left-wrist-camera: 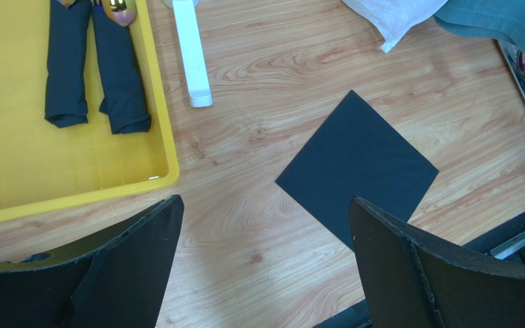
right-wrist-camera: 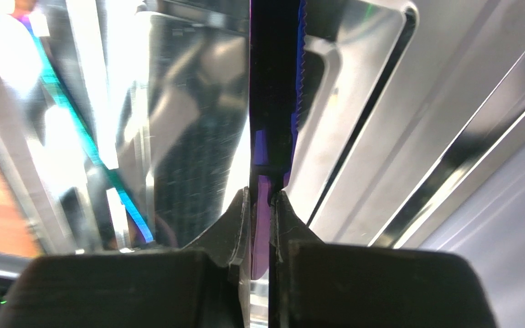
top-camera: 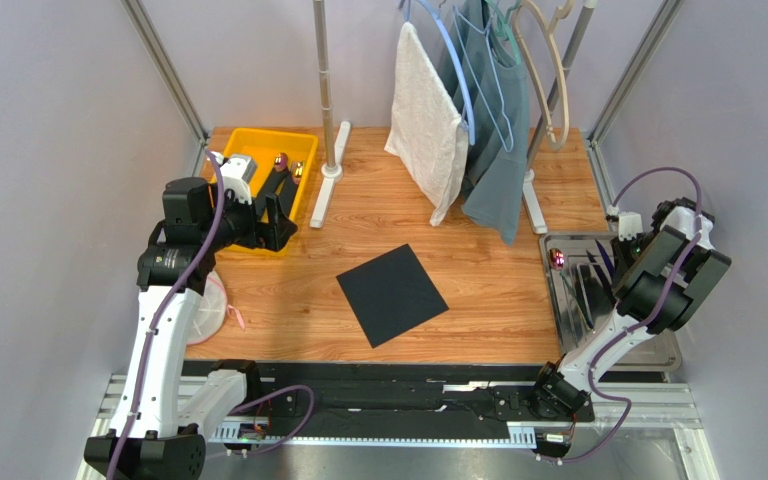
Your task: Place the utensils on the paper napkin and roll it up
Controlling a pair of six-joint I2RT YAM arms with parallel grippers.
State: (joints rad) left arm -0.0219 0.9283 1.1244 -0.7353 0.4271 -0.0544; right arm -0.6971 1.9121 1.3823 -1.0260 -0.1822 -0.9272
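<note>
One utensil point(right-wrist-camera: 275, 68) pinched, napkin point(top-camera: 392, 294) bare.
The right gripper point(right-wrist-camera: 264, 205) is clenched on this slim purple piece over the metal tray point(right-wrist-camera: 381, 102); the left gripper point(left-wrist-camera: 265, 205) gapes wide beside the yellow bin point(left-wrist-camera: 12, 171); the black napkin lies flat mid-table.

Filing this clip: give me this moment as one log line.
right gripper: shut on knife, at metal tray | left gripper: open, empty | napkin: flat, nothing on it

matt blk paper napkin point(top-camera: 392, 294), wood-grain table point(top-camera: 498, 280), glossy plastic bin point(top-camera: 263, 133), mirror-shiny metal tray point(top-camera: 563, 295), glossy purple utensil point(right-wrist-camera: 271, 137)
</note>
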